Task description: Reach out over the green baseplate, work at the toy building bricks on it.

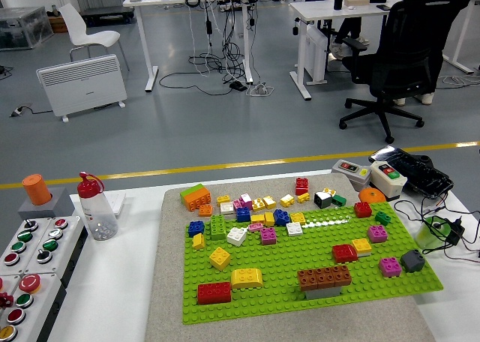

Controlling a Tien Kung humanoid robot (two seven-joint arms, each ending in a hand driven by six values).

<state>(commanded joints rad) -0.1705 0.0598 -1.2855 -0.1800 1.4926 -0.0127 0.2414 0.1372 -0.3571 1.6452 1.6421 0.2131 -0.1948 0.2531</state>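
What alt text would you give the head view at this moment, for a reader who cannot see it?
A green baseplate on a beige mat on a white table carries scattered toy bricks, among them a long brown brick and a red brick near the front; no robot hand is in view. A clear bottle with a red cap stands to the left.

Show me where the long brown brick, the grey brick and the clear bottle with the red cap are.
long brown brick (324,277), head view, studded top.
grey brick (412,261), head view, top face.
clear bottle (98,215), head view, body.
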